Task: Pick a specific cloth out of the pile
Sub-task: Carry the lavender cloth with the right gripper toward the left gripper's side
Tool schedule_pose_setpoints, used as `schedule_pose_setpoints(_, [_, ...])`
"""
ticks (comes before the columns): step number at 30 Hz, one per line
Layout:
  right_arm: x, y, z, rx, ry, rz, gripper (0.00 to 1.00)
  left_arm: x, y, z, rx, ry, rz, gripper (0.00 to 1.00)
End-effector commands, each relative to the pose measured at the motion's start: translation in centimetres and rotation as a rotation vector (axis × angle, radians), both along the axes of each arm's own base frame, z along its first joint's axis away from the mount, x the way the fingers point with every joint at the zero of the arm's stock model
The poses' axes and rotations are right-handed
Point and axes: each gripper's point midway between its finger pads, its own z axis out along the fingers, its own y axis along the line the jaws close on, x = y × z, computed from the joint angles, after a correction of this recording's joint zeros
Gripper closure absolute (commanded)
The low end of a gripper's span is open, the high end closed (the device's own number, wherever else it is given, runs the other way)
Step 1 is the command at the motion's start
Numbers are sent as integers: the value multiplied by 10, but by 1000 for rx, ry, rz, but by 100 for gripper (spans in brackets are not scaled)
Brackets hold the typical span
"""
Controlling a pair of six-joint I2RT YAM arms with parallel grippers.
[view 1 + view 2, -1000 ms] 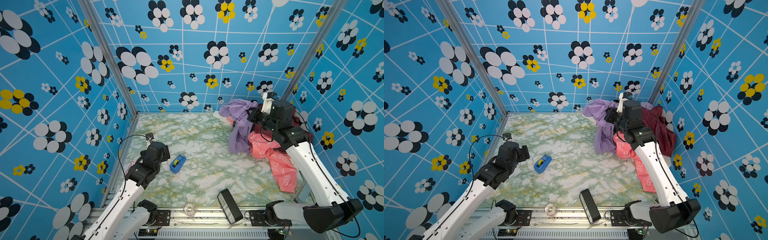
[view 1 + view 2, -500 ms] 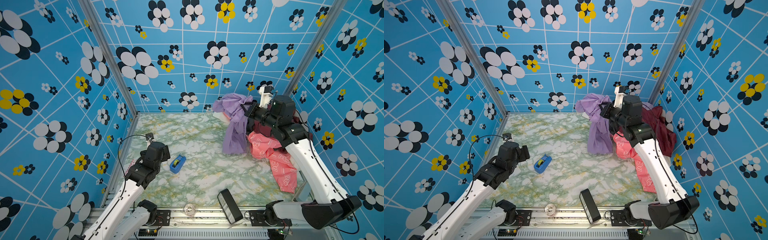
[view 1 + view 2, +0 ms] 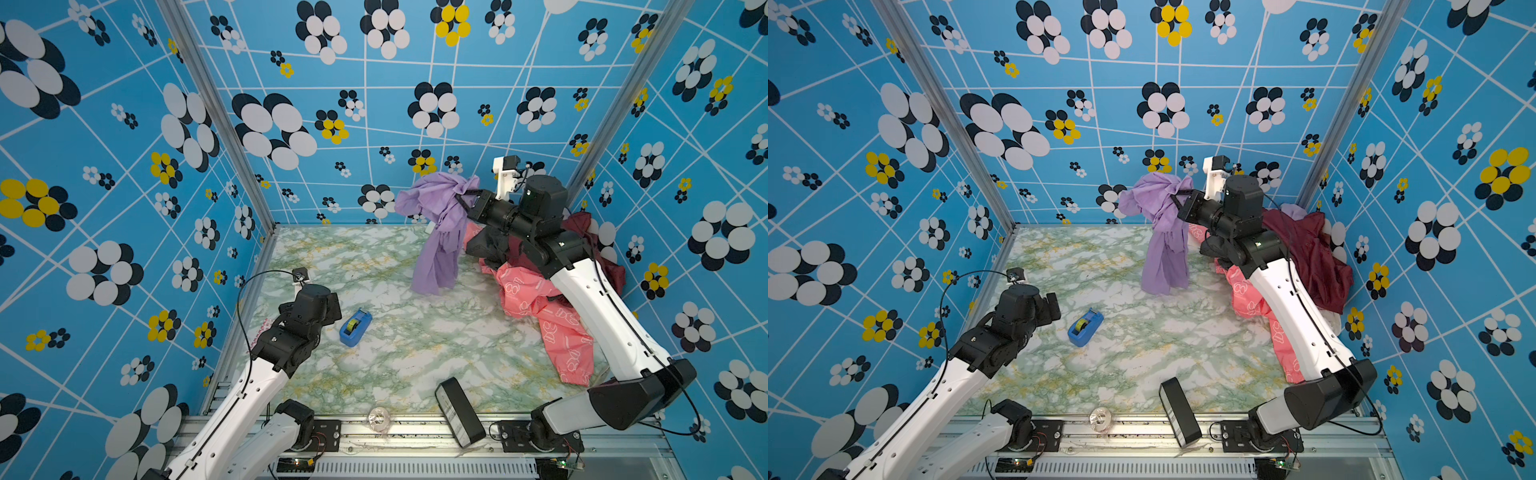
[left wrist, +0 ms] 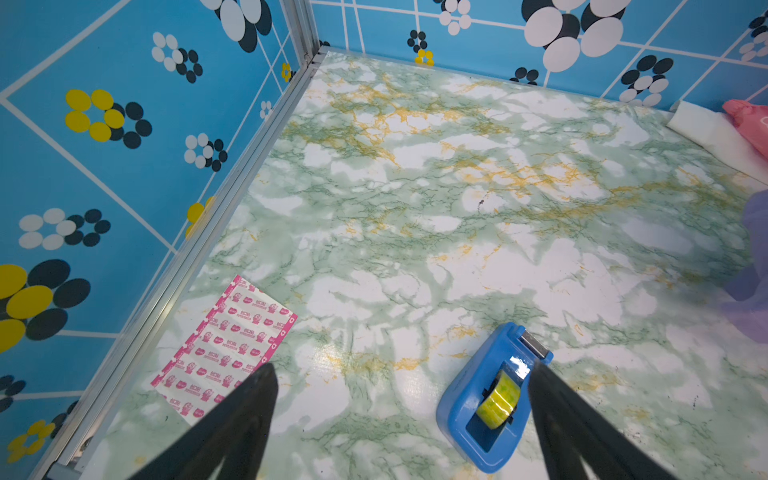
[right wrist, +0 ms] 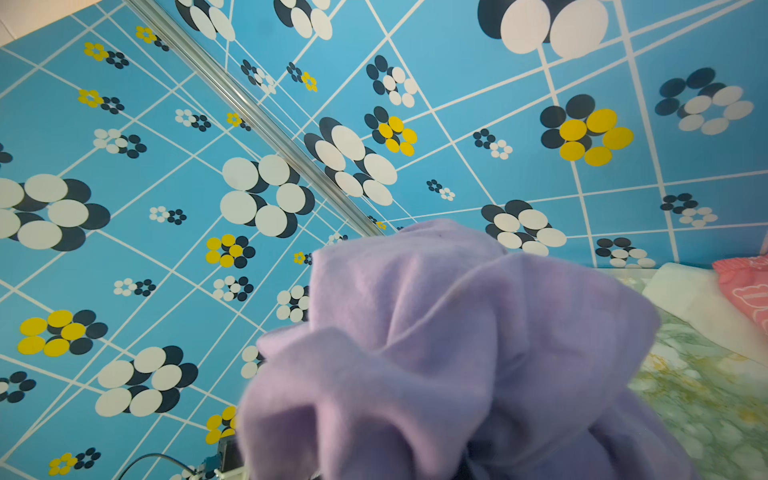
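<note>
Progress looks decent on this one. The plain light-purple soft fabric cloth [image 3: 440,245] is pinched near its top in the right hand [image 3: 463,200]. The hand's black fingers are clamped together on a bunched fold, so most of the fabric dangles straight below it. Whether the lower hem touches the green marbled worktop [image 3: 374,361] can't be told for sure.

It's probably held high like this so it gets peeled clear of the heap of mixed garments [image 3: 1304,249]. That heap sits behind and below the hand, under the arm: a shiny maroon garment [image 3: 582,226], a pink fabric with white print [image 3: 536,299] and a dark grey piece [image 3: 482,246].

The right wrist view is mostly filled with purple folds [image 5: 457,353], so the fingers are hidden there.

The left hand [image 4: 401,368] is parked well apart from all of it. Its fingers are spread wide with nothing between them, and a blue tape dispenser [image 4: 494,395] sits just beside one finger. One hand is likely judged enough for this job. Snagging on the heap is what should be watched for next.
</note>
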Motion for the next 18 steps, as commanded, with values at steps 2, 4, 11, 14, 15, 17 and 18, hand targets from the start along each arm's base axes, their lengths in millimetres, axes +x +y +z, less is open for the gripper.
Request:
schedule_pose_setpoints(2, [-1,32,36,101,-101,106,100,-4,8,-5,0,45,30,2])
schedule_pose_setpoints(4, [1,46,33,120,-95,141,100,-5,10,-9,-22,61,34,0])
schedule_pose_setpoints(11, [13,99,26,172,-64,272,100,-9,21,-8,-39,67,63,0])
schedule_pose_setpoints(14, [16,125,24,201,-52,343,100,-13,27,-5,-29,51,84,0])
schedule_pose_setpoints(15, [17,132,23,212,-49,365,100,-14,29,-4,-28,45,87,0])
schedule_pose_setpoints(17, [16,151,25,248,-51,416,100,-17,31,-2,-26,36,90,0])
schedule_pose_setpoints(18, [16,158,26,264,-55,435,100,-18,31,-2,-24,32,90,0])
